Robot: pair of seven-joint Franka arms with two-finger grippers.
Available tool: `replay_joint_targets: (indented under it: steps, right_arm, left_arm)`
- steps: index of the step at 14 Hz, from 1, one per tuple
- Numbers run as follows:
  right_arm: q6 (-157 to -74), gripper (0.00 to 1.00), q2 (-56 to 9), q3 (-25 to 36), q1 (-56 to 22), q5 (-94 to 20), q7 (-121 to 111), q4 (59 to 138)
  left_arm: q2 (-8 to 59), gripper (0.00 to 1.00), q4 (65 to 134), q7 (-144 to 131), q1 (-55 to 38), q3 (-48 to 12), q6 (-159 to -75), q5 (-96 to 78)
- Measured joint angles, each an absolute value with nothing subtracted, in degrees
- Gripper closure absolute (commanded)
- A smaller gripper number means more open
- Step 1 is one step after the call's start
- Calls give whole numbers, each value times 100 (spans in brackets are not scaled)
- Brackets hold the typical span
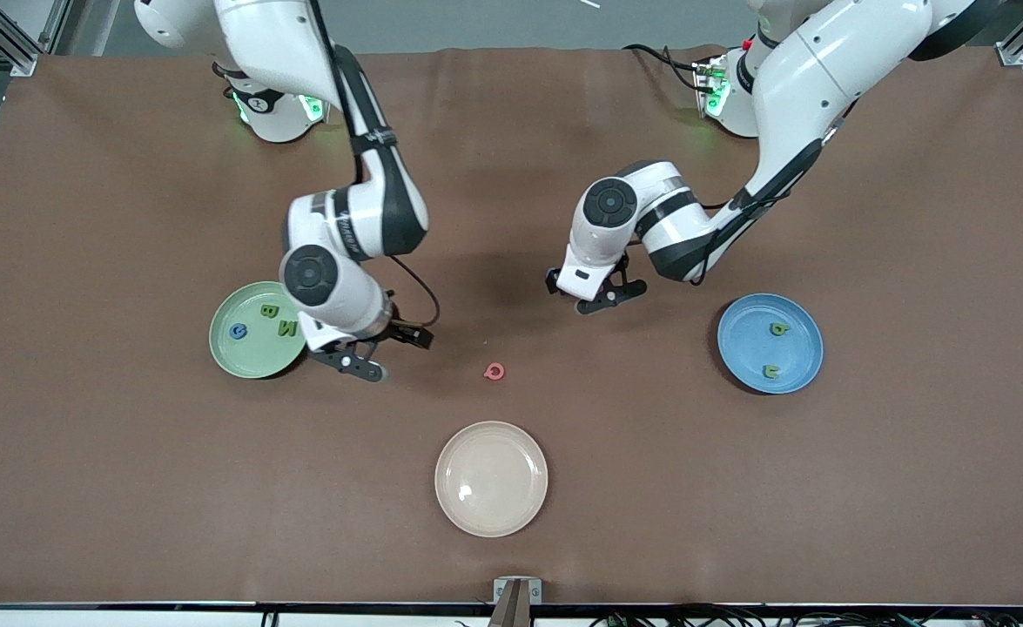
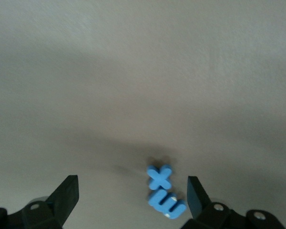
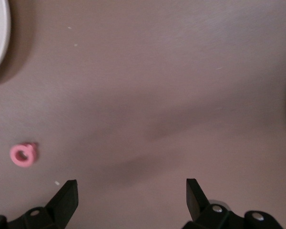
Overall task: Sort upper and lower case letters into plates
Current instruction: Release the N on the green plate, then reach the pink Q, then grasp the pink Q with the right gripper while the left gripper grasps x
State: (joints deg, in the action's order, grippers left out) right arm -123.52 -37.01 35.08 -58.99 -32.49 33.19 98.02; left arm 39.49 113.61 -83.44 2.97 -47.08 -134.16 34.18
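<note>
Two round plates wait for letters: a pale mint green plate (image 1: 254,329) toward the right arm's end of the table, and a medium blue plate (image 1: 770,342) toward the left arm's end. Three small foam letters lie in the green plate already, and two lie in the blue one, so much of the sorting looks done.

A small pink foam letter with a round hole (image 1: 494,372) lies alone on the brown table cloth (image 1: 128,488), between the two plates. A cream-white round plate (image 1: 491,478) sits nearer the front camera and holds nothing.

The right gripper (image 1: 370,350) hangs well above the table, just beside the green plate, fingers spread wide and holding nothing. The pink letter shows in its wrist view (image 3: 23,154), so it may go there.

The left gripper (image 1: 599,294) is also spread wide and holds nothing. Two bright blue foam letters (image 2: 164,192), touching each other, lie right between its fingers, probably its next pick.
</note>
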Motion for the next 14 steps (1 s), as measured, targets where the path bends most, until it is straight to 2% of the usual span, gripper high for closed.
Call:
replay_joint_targets:
  steps: [4, 10, 12, 14]
  right_arm:
    - [-13029, 0, -4181, 3137, -5898, -3252, 4474, 9509]
    - [-13046, 0, -4978, 3034, -5913, -3181, 6657, 8532]
    - [-12821, 0, -5412, 3030, -5913, -3084, 7385, 7952]
    - [-12544, 0, -5791, 3046, -5893, -3041, 7874, 7330]
  left_arm:
    - [3981, 0, 11349, -8372, 247, -4613, -13627, 3421]
    - [4094, 2, 11325, -8372, -97, -4191, -13875, 3468]
    - [4110, 8, 11288, -8377, -229, -4135, -13889, 3468]
    - [4110, 19, 11262, -8378, -245, -4132, -13889, 3468]
